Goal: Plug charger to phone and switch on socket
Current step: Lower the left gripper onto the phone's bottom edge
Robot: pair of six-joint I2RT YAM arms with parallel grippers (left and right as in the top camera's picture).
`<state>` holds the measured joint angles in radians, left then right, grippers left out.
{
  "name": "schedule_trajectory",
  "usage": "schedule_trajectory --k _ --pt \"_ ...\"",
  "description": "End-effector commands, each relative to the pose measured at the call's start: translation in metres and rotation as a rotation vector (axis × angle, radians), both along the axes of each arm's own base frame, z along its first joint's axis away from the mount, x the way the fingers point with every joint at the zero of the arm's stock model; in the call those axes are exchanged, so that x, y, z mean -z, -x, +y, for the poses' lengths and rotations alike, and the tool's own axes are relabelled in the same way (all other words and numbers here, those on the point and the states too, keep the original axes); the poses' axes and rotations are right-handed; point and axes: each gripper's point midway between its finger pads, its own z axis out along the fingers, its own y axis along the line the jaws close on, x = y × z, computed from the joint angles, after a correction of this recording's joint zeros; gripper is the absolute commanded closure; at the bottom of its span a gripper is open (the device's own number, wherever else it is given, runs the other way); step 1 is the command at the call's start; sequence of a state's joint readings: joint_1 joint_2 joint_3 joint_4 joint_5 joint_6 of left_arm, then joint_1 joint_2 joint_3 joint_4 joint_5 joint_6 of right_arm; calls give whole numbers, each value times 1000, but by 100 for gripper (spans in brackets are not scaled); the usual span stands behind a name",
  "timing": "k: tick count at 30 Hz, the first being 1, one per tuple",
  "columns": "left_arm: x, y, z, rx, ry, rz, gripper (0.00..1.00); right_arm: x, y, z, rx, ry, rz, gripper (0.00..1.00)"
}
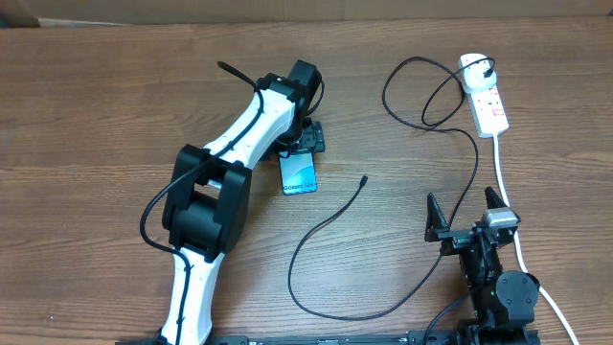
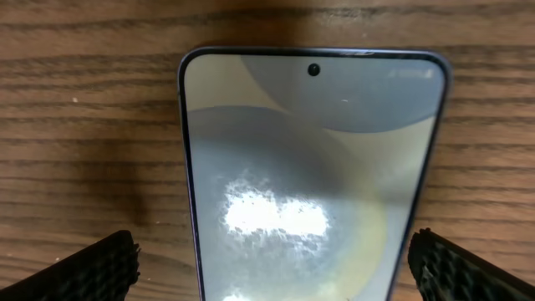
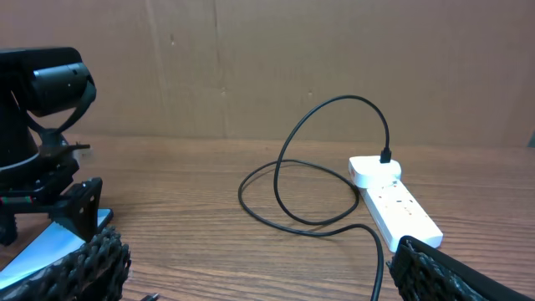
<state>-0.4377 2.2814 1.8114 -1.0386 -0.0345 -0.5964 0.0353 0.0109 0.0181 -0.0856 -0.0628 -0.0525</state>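
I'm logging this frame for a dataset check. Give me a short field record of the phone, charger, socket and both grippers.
phone: flat on table, screen up
charger plug: seated in socket
charger tip: loose on table, apart from phone
socket switch: state unclear
left gripper: open, straddling phone
right gripper: open, empty, beside white lead

Overhead: looks straight down on the whole table (image 1: 96, 96).
Left wrist: points down, very close above the phone (image 2: 309, 167).
Right wrist: low, near-level, facing the socket (image 3: 394, 201).
Shared: overhead also holds phone and socket.
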Motion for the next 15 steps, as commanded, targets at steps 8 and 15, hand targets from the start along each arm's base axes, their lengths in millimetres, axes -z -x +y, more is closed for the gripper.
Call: schedule_trajectory --k 8,15 --pt "19 11 -4 -32 7 56 0 2 0 0 3 2 -2 0" --pt "24 12 -5 -30 9 66 0 2 0 0 3 2 -2 0"
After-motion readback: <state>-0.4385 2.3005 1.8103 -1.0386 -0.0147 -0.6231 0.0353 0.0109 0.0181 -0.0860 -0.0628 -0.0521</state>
